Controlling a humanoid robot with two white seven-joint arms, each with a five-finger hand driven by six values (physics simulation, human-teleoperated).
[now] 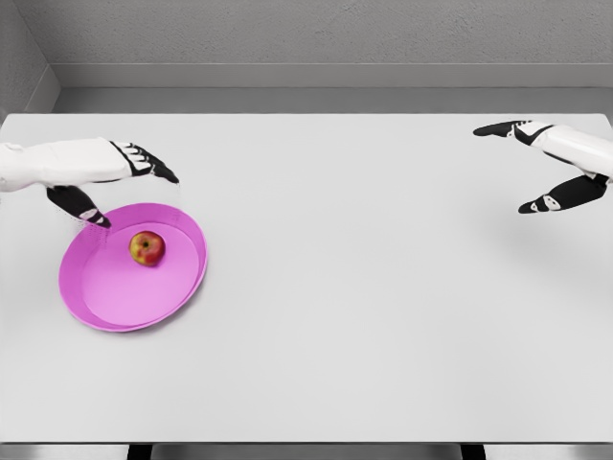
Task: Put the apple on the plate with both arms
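At the far left, the left robot hand (115, 187) reaches in over the white counter (383, 316), its black fingers (153, 165) spread and its thumb pointing down toward the rim of the plate (101, 309); it holds nothing. Whether the thumb tip touches the rim or hangs just above it is hard to judge from this angle. The pink plate lies on the counter's left part, just below that hand. The apple (147, 248), red and yellow, sits inside the plate, toward its upper middle, apart from the fingers. Well to the right, near the counter's far edge, the right robot hand (536, 168) hovers wide open and empty.
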